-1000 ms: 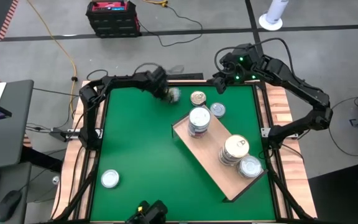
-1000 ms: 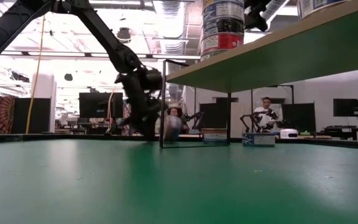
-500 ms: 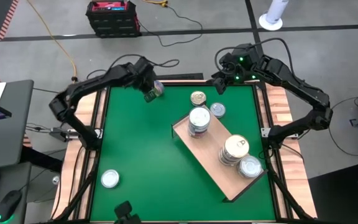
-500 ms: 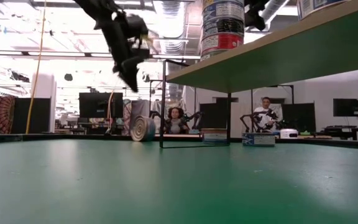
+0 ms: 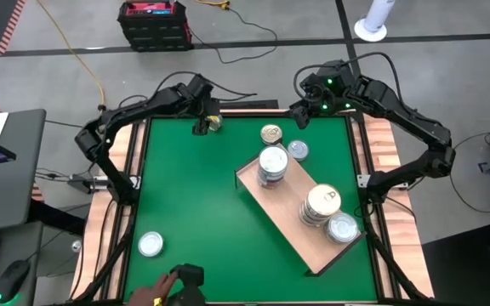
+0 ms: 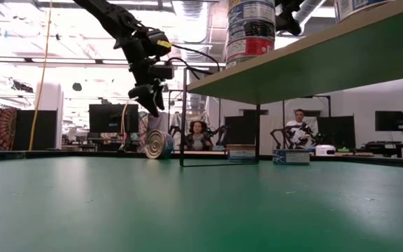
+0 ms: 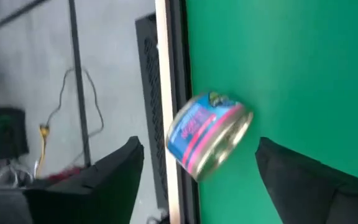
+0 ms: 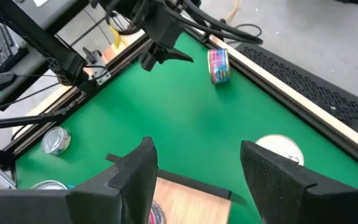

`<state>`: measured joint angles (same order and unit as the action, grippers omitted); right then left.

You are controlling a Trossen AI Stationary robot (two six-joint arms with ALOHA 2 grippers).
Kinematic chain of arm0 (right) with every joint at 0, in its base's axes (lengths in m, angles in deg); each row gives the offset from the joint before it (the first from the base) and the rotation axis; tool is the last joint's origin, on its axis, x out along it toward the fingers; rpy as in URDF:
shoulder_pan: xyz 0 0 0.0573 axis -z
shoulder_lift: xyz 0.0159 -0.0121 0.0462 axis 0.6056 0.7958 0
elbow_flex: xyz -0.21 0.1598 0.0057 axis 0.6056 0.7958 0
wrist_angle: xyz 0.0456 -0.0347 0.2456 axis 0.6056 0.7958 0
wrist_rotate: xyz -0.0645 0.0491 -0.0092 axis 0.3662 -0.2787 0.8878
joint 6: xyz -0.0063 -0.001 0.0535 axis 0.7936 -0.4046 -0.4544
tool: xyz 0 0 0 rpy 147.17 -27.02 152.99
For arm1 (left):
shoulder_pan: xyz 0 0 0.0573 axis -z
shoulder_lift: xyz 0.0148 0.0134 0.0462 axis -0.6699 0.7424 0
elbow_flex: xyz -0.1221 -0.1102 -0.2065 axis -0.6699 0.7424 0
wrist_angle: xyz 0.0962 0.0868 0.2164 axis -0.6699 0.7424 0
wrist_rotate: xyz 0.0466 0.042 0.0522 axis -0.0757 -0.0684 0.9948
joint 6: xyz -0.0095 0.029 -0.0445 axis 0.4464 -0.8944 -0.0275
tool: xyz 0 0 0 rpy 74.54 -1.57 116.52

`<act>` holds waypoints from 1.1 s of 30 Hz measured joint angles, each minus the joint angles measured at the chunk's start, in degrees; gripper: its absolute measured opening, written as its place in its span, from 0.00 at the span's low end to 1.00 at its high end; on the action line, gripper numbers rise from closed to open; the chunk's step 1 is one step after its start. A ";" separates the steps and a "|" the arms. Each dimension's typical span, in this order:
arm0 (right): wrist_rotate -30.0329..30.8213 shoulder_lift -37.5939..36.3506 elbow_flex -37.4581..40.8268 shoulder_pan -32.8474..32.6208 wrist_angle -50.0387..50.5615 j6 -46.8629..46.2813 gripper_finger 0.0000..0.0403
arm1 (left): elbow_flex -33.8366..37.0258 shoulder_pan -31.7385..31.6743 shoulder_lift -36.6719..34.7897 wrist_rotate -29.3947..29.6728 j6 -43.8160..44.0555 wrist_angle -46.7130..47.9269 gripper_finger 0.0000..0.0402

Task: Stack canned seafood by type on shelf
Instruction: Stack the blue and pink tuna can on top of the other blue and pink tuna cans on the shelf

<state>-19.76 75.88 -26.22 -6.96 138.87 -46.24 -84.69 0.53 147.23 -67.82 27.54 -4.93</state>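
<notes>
Released from the left gripper, now lifted with fingers spread, a blue-labelled tin stands on edge.

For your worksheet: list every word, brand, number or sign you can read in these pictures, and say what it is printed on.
None can be read.
Can on its edge under the open left gripper: blue and pink label, print blurred.
Can stack on the shelf: label text too small.
Lids of other cans: no legible print.

- Even overhead light is cast; ceiling lamps are blown out in the low view.
- The tin below the left gripper's fingers is blurred.
</notes>
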 joint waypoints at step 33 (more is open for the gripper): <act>1.77 0.00 0.00 -6.69 -1.96 -0.04 0.63 | -24.13 -6.59 24.27 -11.61 47.51 16.46 0.77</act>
<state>-17.99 75.88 -26.22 -13.65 136.92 -46.28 -108.83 -6.06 171.50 -79.42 75.05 11.53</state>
